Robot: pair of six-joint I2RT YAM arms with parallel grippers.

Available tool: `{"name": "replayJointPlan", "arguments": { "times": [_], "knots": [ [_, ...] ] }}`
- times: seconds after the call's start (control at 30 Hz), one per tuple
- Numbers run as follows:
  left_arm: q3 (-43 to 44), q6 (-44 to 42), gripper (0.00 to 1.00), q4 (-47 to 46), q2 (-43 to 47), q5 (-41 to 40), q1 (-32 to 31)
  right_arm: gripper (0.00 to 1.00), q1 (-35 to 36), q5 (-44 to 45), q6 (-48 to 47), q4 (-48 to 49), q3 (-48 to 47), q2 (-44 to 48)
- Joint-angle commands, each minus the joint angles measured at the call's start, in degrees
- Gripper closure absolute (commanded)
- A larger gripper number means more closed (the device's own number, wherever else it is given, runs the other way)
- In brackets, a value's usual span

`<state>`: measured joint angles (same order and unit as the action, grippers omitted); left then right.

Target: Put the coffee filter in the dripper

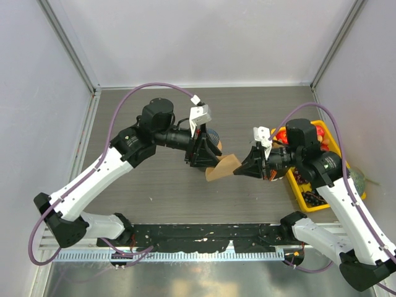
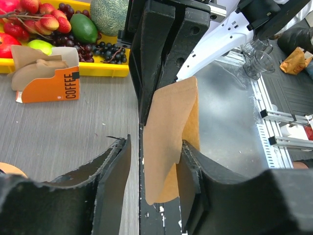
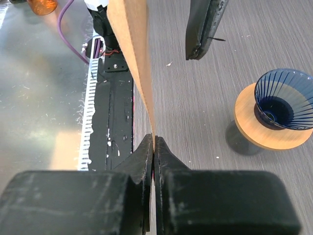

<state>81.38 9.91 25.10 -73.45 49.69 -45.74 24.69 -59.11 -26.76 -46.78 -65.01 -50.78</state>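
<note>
My right gripper [image 3: 153,139] pinches the thin tan paper coffee filter [image 2: 171,112] aloft, near the dark blue ribbed, wood-collared dripper [image 3: 281,105]. My left gripper [image 2: 155,147] stands spread around it. Risk, as I judge it: a skewed closing creases or tears the paper.

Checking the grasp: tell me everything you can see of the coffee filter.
The coffee filter is thin tan-brown paper, folded flat, with a rounded edge and a slight bend. It is in the air above the table, not in the dripper. The right gripper is shut on one edge. The rest stands between the open fingers of the left gripper, lying against one finger and clear of the other.
</note>
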Motion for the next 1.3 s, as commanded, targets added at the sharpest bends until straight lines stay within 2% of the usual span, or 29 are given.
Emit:
{"name": "replayJointPlan", "arguments": {
  "times": [0.0, 0.17, 0.27, 0.3, 0.37, 0.4, 0.47, 0.57, 0.63, 0.83, 0.87, 0.93, 0.97, 1.0, 1.1, 1.13, 1.23, 1.27],
  "knots": [
    [0.36, -0.86, 0.5, -1.72, -0.38, 1.02, 0.03, 0.95, 0.54, -1.62, 0.75, 1.96, -1.43, -0.54],
    [-0.79, -1.39, 0.49, -1.29, -0.73, -0.91, -0.23, 0.95, 0.71, -2.67, 1.1, 2.22, -2.31, -1.16],
    [-0.96, -1.74, 0.54, -1.46, -0.99, -1.88, -0.23, 0.95, 0.89, -2.94, 1.1, 2.22, -2.75, -1.42],
    [-0.88, -1.83, 0.58, -1.37, -1.17, -1.88, -0.23, 0.95, 0.8, -3.03, 1.01, 2.14, -2.75, -1.51],
    [-0.7, -1.74, 0.84, -1.64, -1.52, -1.27, -0.23, 0.94, 1.06, -3.2, 1.1, 2.14, -2.75, -1.68],
    [-0.61, -1.74, 0.88, -1.64, -1.69, -1.18, -0.32, 0.95, 1.15, -3.29, 1.19, 2.22, -2.75, -1.77],
    [-0.7, -1.56, 0.86, -2.07, -1.96, 0.31, -0.32, 0.95, 1.15, -3.38, 1.36, 2.49, -2.84, -2.12],
    [-1.14, -0.34, 0.58, -3.3, -2.14, 2.77, -0.41, 0.95, 1.24, -3.38, 1.45, 2.49, -3.01, -2.39],
    [-1.75, 0.11, 0.53, -3.83, -2.14, 3.74, -0.49, 0.95, 1.33, -3.47, 1.63, 2.66, -3.19, -2.74],
    [-4.21, 0.46, 0.56, -4.89, -2.31, 2.26, -1.37, 0.95, 1.68, -3.9, 2.24, 3.54, -3.98, -3.62],
    [-4.22, 0.63, 0.58, -5.15, -2.4, 1.82, -1.37, 0.95, 1.77, -3.91, 2.33, 3.54, -4.07, -3.88],
    [-3.95, 0.72, 0.71, -4.98, -2.49, 0.68, -1.37, 0.93, 1.85, -3.99, 2.33, 3.63, -4.24, -3.97],
    [-3.69, 0.72, 0.79, -4.89, -2.4, 0.32, -1.29, 0.89, 1.77, -3.82, 2.16, 3.54, -4.33, -3.97],
    [-3.6, 1.24, 0.86, -4.97, -2.31, 0.32, -0.94, 0.81, 1.85, -3.73, 1.89, 3.19, -4.33, -3.88],
    [-3.51, 3.09, 1.0, -4.63, -1.7, 0.05, 0.29, 0.63, 1.86, -2.86, 0.84, 2.32, -4.33, -3.62],
    [-3.43, 3.44, 1.0, -3.93, -1.35, 0.05, 0.82, 0.47, 1.86, -2.33, 0.75, 2.23, -4.51, -3.45],
    [-2.64, 2.66, 1.0, 0.19, 0.93, -0.12, 2.4, 0.29, 1.77, 3.38, -2.58, 0.99, -5.47, -2.31],
    [-2.37, 2.05, 1.0, 1.69, 1.64, -0.12, 3.19, 0.18, 1.85, 6.09, -2.5, 1.52, -5.47, -1.87]
  ]
}}
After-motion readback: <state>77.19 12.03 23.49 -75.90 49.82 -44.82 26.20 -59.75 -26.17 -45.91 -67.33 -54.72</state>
